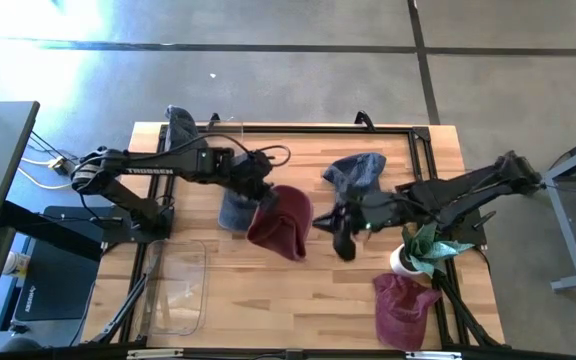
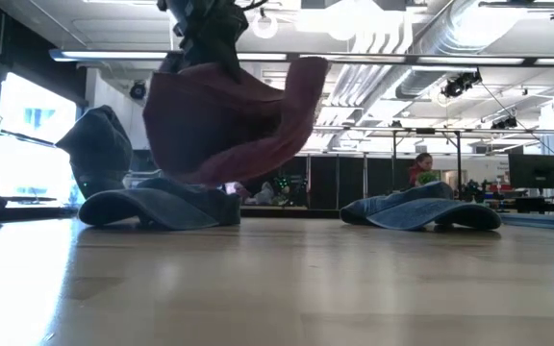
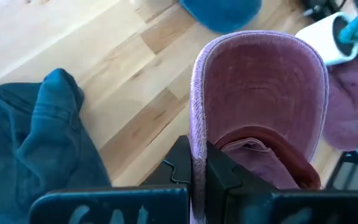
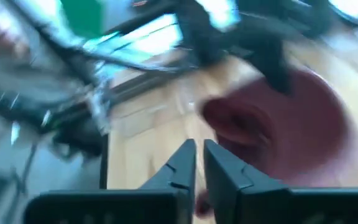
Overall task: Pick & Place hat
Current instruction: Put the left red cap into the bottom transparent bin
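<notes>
A maroon hat (image 1: 283, 224) hangs in mid-air over the table's middle, with my left gripper (image 1: 264, 198) shut on it. In the low view the maroon hat (image 2: 229, 115) is clear of the wood, above a blue denim hat (image 2: 162, 207) that lies on the table. My right gripper (image 1: 344, 240) is just right of the maroon hat. It is shut, with nothing between its fingers (image 4: 185, 165). A second blue hat (image 1: 356, 172) lies farther back, and a second maroon hat (image 1: 404, 308) lies at the near right. My left gripper pinches the maroon hat's brim by its side edge (image 3: 196, 163) between its two fingers. The fingers slant down from the table's left. The hat is lifted clear and hangs below and beyond the fingers, with the brim's underside and the sweatband (image 3: 253, 144) facing the wrist camera.
A white pot with a green plant (image 1: 413, 255) stands beside the right arm. A clear plastic bin (image 1: 180, 288) sits at the near left. A dark hat (image 1: 180, 125) lies at the far left corner. Bare wood shows along the near middle.
</notes>
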